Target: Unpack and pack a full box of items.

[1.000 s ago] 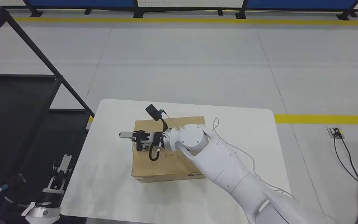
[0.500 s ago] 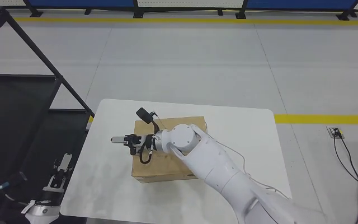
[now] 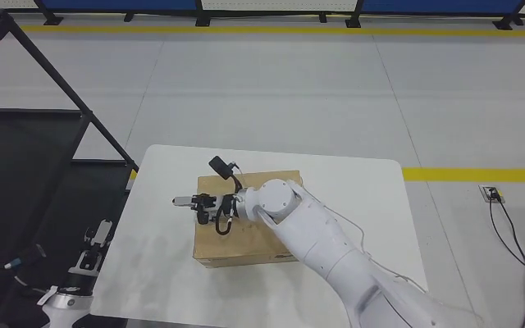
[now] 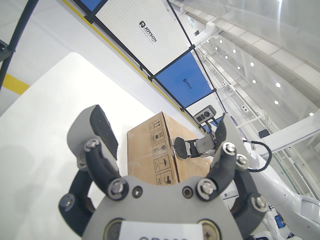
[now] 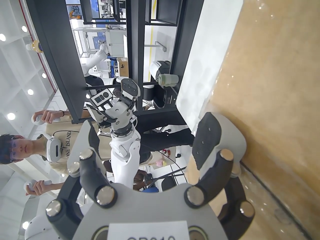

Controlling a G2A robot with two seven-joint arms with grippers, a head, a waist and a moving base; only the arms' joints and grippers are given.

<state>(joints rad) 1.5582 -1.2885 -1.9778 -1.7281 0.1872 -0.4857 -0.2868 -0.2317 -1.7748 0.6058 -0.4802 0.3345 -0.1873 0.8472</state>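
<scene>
A closed, taped cardboard box stands on the white table. My right gripper is level with the box top at its left edge and juts out past it. In the right wrist view it is open and holds nothing, with one pad next to the box top. My left gripper hangs off the table's left side, higher than the tabletop. Its fingers are open and empty, aimed at the box side, and the right gripper appears beyond them.
A black metal frame stands left of the table, close to the left arm. The right arm lies across the box top. Bare table surface shows right of the box and in front of it.
The right gripper swung out left past the box edge, then came back a little to the right. The left gripper shifted slightly toward the table.
</scene>
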